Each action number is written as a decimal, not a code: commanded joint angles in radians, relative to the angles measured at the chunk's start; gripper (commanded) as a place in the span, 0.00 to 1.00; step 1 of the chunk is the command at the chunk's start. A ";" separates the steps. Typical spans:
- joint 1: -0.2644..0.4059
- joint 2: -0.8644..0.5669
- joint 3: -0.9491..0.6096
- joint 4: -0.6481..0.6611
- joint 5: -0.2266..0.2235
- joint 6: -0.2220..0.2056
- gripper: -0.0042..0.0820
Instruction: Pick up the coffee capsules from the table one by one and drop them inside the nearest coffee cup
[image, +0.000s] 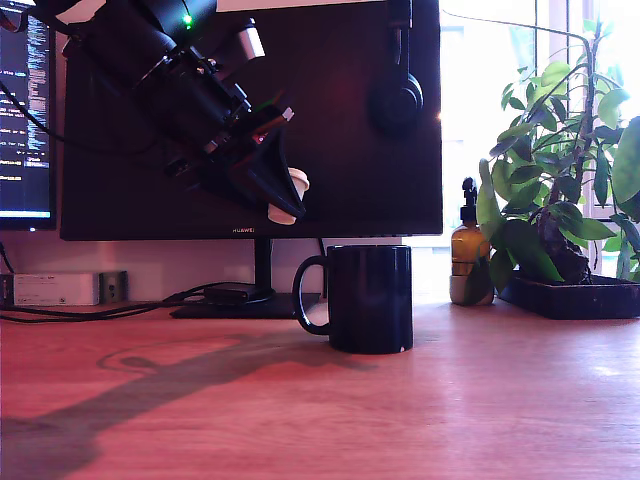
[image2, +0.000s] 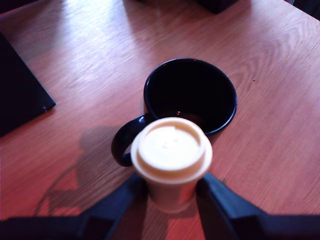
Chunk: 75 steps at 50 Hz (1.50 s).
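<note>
Cream-white tapered plastic capsule (image2: 171, 155), pinched at its body below the flat rim by your black gripper (image2: 172, 192), hangs above and short of the glossy black ceramic mug (image2: 190, 97); judge it light, thin-walled and slippery, so grip gently

Capsule (image: 288, 197) in tool (image: 283, 199), above mug (image: 368, 298) on table (image: 320, 410).
</note>
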<state>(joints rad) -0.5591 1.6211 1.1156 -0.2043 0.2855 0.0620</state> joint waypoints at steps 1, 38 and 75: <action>0.006 0.008 -0.026 0.026 -0.005 -0.006 0.28; 0.000 0.008 -0.008 -0.008 -0.006 -0.006 0.28; -0.061 0.095 0.161 -0.147 -0.070 0.025 0.28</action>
<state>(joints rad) -0.6075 1.6707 1.2491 -0.3450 0.2150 0.0792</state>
